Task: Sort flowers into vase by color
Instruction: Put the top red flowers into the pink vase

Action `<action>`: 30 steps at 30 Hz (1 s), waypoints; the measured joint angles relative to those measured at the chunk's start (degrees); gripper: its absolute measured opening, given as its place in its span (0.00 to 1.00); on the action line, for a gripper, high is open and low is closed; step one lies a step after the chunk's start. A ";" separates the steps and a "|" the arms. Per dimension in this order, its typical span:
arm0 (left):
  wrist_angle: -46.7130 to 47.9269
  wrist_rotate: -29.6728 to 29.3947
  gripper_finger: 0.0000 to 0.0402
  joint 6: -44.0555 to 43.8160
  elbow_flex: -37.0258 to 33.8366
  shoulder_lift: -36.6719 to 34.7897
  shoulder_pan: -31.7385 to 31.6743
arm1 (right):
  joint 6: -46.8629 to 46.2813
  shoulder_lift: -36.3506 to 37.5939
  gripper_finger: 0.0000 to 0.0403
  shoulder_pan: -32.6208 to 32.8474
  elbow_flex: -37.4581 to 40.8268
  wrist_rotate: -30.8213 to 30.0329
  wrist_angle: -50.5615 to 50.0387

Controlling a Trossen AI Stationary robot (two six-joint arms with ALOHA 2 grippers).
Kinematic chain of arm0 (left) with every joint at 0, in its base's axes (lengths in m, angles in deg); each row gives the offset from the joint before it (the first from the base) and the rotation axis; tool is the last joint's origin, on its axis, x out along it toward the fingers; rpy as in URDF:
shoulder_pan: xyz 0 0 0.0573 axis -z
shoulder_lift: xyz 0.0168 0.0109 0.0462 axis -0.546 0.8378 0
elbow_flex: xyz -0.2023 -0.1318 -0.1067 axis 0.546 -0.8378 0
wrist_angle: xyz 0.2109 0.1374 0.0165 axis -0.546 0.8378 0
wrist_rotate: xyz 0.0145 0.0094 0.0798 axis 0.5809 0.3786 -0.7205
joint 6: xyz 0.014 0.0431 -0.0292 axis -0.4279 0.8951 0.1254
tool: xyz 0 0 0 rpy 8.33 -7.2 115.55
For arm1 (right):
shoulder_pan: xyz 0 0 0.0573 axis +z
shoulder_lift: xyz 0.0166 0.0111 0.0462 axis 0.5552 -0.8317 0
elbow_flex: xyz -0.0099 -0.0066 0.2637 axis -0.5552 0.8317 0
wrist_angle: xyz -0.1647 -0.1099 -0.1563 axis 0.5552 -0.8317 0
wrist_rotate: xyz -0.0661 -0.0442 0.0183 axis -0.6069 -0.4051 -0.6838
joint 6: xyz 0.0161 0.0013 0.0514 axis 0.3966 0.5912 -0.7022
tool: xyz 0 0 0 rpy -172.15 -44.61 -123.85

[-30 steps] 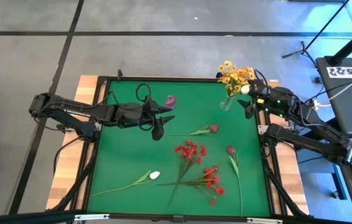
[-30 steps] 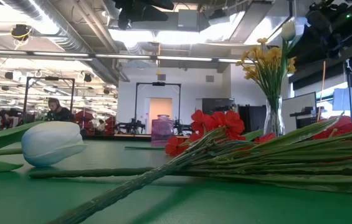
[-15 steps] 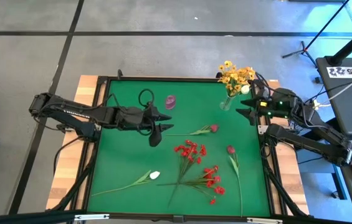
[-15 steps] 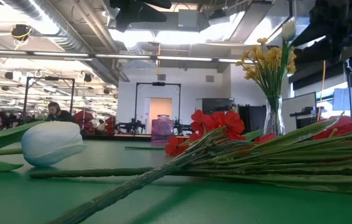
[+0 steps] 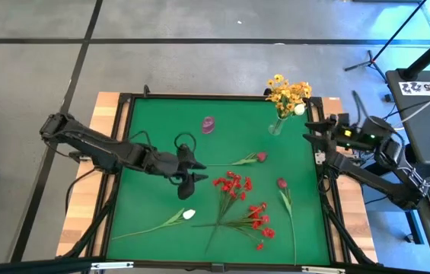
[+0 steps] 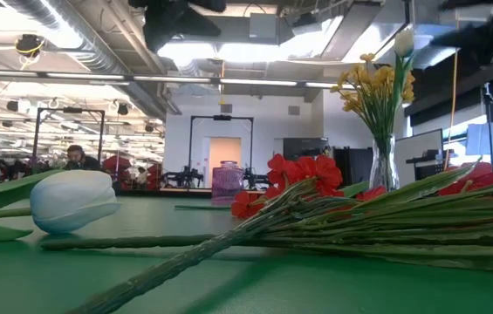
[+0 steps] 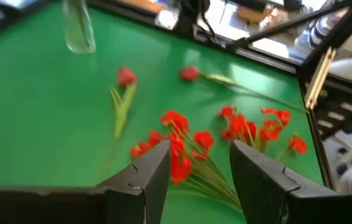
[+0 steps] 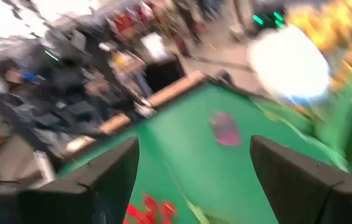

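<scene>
The left gripper [image 5: 188,180] is hanging apart and empty beside the red blossom sprays [image 5: 232,183]. The right gripper [image 5: 310,131], wide open, is holding nothing near the vase [image 5: 277,125], its wrist view blurring.

right wrist view blurred; white tulip [image 8: 290,62] smeared

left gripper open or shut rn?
Open, empty. Left wrist view shows the left gripper with its fingers apart above the red blossom sprays.
</scene>
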 joint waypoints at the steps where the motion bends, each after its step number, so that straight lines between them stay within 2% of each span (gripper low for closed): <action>1: 0.16 0.07 0.40 -1.16 0.00 1.08 0.60 | -0.19 0.51 0.76 0.00 0.00 1.26 1.85; 5: 0.03 4.05 0.40 -6.44 0.00 6.13 2.09 | -0.42 1.21 0.76 -0.04 -0.03 5.18 9.37; 8: -0.38 4.92 0.40 -11.14 0.00 9.93 2.88 | -0.42 1.20 0.76 -0.04 -0.02 6.74 13.03; 12: -1.16 7.46 0.40 -16.95 -0.02 14.78 3.62 | 0.22 1.20 0.76 -0.04 -0.02 5.62 14.74; 17: -3.89 9.41 0.40 -22.15 -0.02 19.34 4.65 | 1.29 0.91 0.75 -0.04 -0.02 1.20 16.92; 24: -8.78 10.27 0.40 -25.19 -0.04 21.55 5.81 | 0.44 -1.54 0.69 -0.04 -0.02 -2.72 20.15; 30: -11.37 8.52 0.40 -25.19 -0.06 21.55 5.57 | 1.23 -5.34 0.61 -0.04 0.00 0.59 25.37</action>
